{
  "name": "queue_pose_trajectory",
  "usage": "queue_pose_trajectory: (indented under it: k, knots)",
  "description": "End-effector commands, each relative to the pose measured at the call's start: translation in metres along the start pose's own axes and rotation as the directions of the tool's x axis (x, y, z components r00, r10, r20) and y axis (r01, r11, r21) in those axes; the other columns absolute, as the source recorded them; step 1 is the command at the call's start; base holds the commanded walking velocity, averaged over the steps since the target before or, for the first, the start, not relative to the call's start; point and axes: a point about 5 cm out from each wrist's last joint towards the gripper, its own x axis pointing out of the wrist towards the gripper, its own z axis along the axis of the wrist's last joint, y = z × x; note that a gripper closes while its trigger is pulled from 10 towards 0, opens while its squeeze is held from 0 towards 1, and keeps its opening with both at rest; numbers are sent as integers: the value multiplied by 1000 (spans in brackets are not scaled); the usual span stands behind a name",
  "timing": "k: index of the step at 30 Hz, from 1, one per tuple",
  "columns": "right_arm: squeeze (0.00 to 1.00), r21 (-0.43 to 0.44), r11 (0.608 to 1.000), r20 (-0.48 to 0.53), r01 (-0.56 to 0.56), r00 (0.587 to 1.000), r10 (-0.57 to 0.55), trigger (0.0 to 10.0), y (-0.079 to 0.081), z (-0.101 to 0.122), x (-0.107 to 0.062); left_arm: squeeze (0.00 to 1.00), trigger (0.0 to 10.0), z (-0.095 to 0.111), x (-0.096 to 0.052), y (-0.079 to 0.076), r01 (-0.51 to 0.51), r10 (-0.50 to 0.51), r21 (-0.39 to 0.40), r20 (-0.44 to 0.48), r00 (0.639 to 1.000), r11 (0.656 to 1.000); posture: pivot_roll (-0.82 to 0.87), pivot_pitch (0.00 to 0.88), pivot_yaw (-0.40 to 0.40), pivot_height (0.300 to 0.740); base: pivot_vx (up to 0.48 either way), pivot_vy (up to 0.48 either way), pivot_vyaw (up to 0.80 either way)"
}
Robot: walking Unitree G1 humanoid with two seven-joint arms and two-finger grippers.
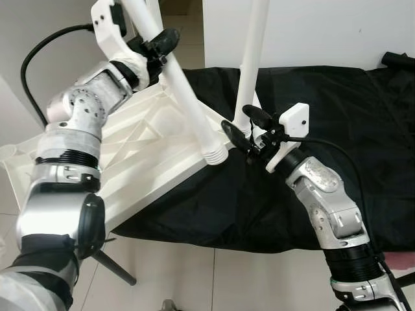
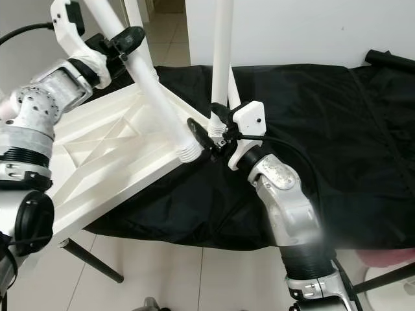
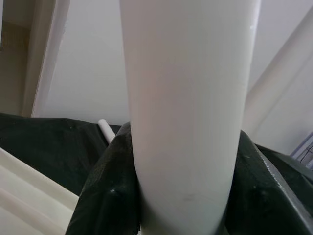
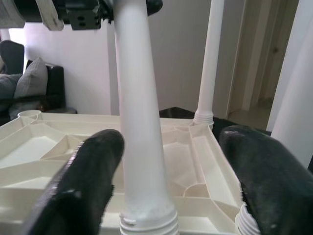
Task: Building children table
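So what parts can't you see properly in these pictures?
- The loose table leg: its top is cut off by the left eye view's upper edge.
- The upturned tabletop: its left part is hidden behind the left arm in the eye views.
- The left pincer: in the left wrist view, the leg it clamps hides the inner faces of its fingers.

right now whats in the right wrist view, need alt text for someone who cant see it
A white table leg stands between the right gripper's two open black fingers, its threaded end down at the upturned white tabletop. The left gripper holds the leg higher up, and a second leg stands in a far corner.
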Motion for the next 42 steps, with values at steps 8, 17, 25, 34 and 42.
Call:
queue_pose_trajectory:
  k: [8, 17, 25, 34, 42]
  knots:
    - [0, 5, 996, -123, -84, 989, 84, 10000, 2, -11, 13, 0, 10000, -9, 2, -36, 209, -210, 110, 3, 978, 972, -21, 24, 60, 740, 0, 0, 0]
    - [0, 8, 996, -246, -86, 966, 85, 10000, 3, -26, 31, 0, 10000, -25, 6, -61, 244, -248, 178, -2, 969, 953, -15, 27, 64, 740, 0, 0, 0]
    - [0, -41, 998, -297, -42, 954, 28, 10000, 3, -35, 51, 0, 10000, -33, 10, -77, 265, -271, 200, 4, 963, 943, -6, 27, 60, 740, 0, 0, 0]
    - [0, -68, 998, -318, 6, 948, -28, 10000, 4, -37, 69, 0, 10000, -39, 10, -87, 273, -281, 213, 12, 960, 938, 4, 23, 52, 740, 0, 0, 0]
    - [0, -72, 997, -320, -12, 948, -12, 4784, 4, -37, 72, 0, 10000, -42, 10, -87, 274, -283, 222, 6, 959, 936, 4, 19, 48, 740, 0, 0, 0]
